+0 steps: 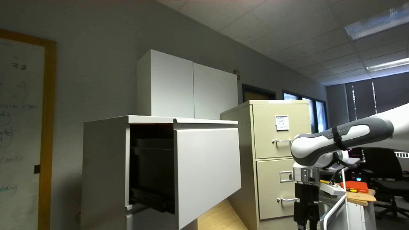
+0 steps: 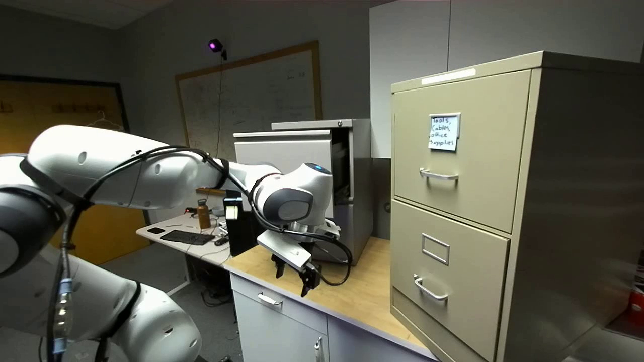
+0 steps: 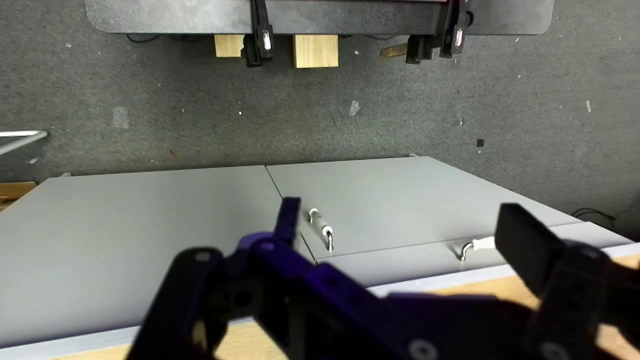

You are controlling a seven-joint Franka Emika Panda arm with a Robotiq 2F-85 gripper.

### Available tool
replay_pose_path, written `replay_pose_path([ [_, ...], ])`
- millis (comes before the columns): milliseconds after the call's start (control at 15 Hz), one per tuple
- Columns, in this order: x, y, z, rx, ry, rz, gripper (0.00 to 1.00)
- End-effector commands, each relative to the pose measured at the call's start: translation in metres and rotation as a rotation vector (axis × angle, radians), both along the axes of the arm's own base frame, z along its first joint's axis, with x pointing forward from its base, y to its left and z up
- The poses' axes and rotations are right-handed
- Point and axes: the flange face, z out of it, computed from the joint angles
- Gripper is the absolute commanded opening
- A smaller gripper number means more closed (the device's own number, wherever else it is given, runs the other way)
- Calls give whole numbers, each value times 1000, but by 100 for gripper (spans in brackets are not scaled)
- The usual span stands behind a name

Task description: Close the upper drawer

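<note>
Only the exterior views show the upper drawer (image 1: 207,169) extended; the jaws stand apart.

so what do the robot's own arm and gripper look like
The arm has smooth rounded white shells with dark grey sections, black straps around it and black cables along it. A small blue mark shows near the gripper, which is black, partly purplish in the wrist view, with angular fingers.

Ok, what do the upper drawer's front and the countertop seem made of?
Upper drawer: its front looks like painted metal or laminate, matte, from the smooth, even white.
Countertop: likely wood or wood-look laminate, satin-looking, from tan colour and faint grain.
</note>
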Motion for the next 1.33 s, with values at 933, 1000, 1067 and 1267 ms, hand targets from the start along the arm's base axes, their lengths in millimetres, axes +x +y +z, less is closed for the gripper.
replay_pose_path([
  [933,31,50,68,-51,-320,26,100],
  [1000,31,56,79,-53,-361,32,100],
  [1067,31,62,90,-54,-399,40,90],
  [1267,28,79,121,-73,-533,59,60],
])
